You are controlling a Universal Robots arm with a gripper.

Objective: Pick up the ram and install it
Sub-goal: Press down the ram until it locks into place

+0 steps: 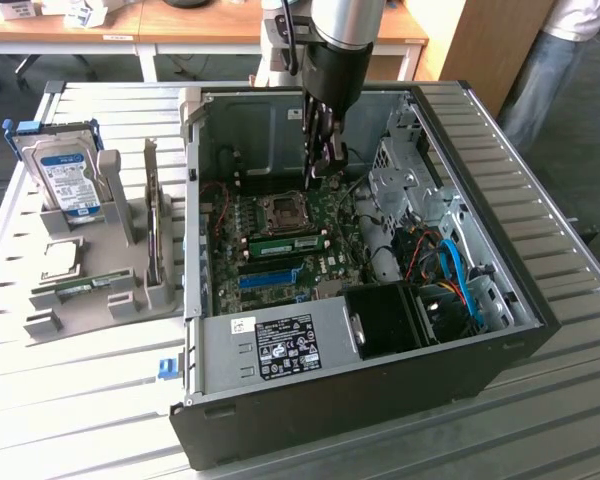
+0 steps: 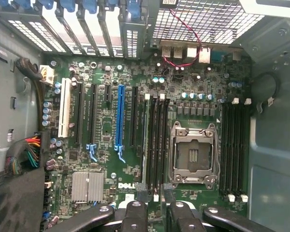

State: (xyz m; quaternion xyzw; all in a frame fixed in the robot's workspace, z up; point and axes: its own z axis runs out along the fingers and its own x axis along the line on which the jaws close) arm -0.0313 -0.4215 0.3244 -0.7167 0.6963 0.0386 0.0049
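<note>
Motherboard [image 1: 330, 215], ram [image 1: 285, 243] slotted, spread fingers [image 1: 332, 150] nearby

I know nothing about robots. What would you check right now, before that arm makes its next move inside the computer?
1. Gripper open, nothing between its fingers: ok.
2. Gripper over the motherboard, inside the case: ok.
3. Ram standing on edge beside the processor socket: ok.
4. Ram pressed fully home: cannot tell.
5. Gripper apart from the ram: ok.
</note>
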